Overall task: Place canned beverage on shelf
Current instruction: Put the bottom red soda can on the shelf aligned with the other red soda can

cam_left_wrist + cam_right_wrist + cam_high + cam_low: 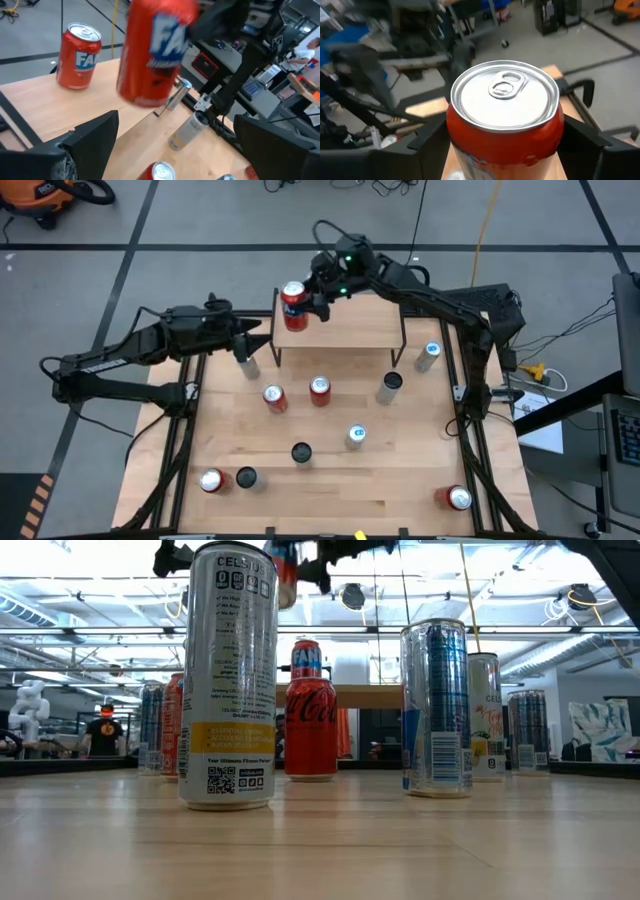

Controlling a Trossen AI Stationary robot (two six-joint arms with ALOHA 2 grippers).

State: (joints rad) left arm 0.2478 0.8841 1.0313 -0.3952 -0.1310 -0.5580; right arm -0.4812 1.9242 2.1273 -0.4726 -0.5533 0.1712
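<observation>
Red can (294,305) hangs at upper centre of the overhead frame, clamped between the fingers of the right gripper (310,298) above the left end of the shelf (350,325); the left gripper (256,338) waits with jaws spread wide and empty just left of the shelf, beside a silver can (247,364). To set the load down well, the arm would do best to keep the can upright, lower it squarely onto the wooden top clear of the edge, and let go only once the base sits flat; it does not touch the shelf yet. The right wrist camera shows the can's (504,120) lid and pull tab head-on, which no other view gives; the left wrist camera catches it (156,50) from the side, blurred, with a second red can (78,56) standing on the shelf's top behind; the table-level view is crowded by a tall white can (230,675) and a cola can (311,710), and shows little of the carried one.
</observation>
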